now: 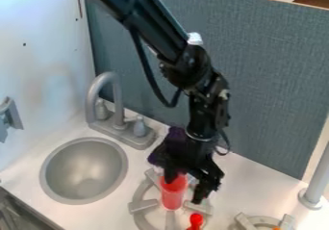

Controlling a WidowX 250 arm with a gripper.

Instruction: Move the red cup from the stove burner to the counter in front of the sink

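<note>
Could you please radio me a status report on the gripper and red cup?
Gripper open, at the red cup. Cup upright on burner. Small red object close by; purple item behind gripper.

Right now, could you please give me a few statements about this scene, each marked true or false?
1. The red cup is at the burner beside the sink. True.
2. The gripper hangs over the sink. False: it is down at the red cup.
3. The faucet stands behind the sink. True.
4. The purple thing lies in the sink. False: it is up by the gripper, partly hidden by it.
</note>
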